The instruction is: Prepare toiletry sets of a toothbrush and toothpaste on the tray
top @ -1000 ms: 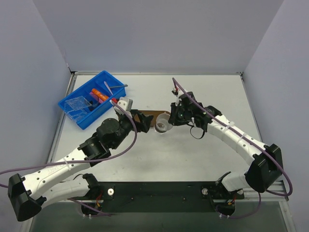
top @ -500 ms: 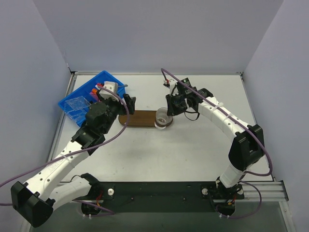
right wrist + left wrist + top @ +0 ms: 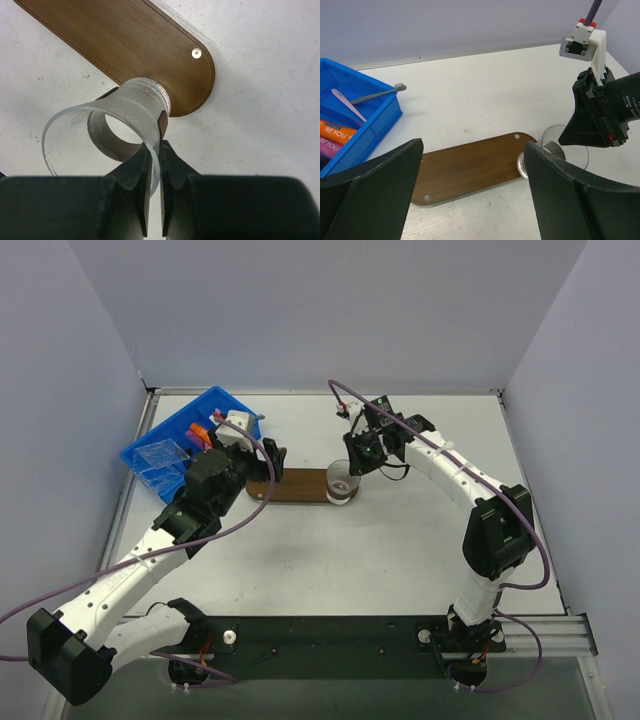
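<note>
**Left pincer** (image 3: 472, 150): the fingers (image 3: 375, 195) stand wide apart with nothing between them. The pincer hangs high over the table (image 3: 485, 90) and faces the long side of the tray (image 3: 470, 167). Nearly the whole tray lies directly ahead, framed by the two fingers, with no contact seen.

**Toothpaste** (image 3: 337, 134): an orange tube lies flat in the blue bin (image 3: 375, 127), ahead and to the left of the left pincer and well apart from the tray. A second printed tube lies just beside it, partly cut off by the left edge of the view. A pale pink toothbrush (image 3: 346, 103) lies in the same bin, further from the pincer than the tubes. A grey toothbrush (image 3: 376, 93) lies across the bin's right corner, its head out over the table.

**Right pincer** (image 3: 155, 146): the fingers are clamped on the wall of a clear cup (image 3: 115, 120), one inside the rim and one outside. The cup sits just ahead of this pincer, its base at the tray's rounded right end, near the pale screw (image 3: 197, 52). It cannot be determined whether the base rests fully on the wood. Cup and right pincer lie ahead and to the right of the left pincer, beyond its right finger
</note>
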Robot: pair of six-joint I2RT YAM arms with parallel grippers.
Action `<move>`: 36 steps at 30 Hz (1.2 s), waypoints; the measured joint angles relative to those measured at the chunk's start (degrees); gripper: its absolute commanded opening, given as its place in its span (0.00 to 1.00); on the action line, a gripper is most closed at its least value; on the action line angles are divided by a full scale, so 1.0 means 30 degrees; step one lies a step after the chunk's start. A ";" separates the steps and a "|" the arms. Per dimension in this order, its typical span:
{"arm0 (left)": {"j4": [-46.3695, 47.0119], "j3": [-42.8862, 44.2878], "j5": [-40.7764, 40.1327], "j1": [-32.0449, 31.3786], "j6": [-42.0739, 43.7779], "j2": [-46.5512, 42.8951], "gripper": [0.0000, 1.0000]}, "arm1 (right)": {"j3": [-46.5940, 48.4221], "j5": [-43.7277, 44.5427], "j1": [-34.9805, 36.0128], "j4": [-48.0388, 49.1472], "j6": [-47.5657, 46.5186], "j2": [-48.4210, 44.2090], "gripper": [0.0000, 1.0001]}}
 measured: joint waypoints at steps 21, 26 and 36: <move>-0.0102 0.0000 0.0474 0.0000 -0.0007 0.0226 0.92 | 0.0481 0.0386 -0.0641 0.0335 -0.1319 0.1523 0.00; -0.0109 0.0000 0.0488 0.0000 -0.0007 0.0226 0.92 | 0.0481 0.0386 -0.0721 0.0605 -0.1370 0.1559 0.00; -0.0117 0.0000 0.0692 0.0000 -0.0007 0.0284 0.92 | 0.0481 0.0270 -0.0721 0.0787 -0.1457 0.1574 0.00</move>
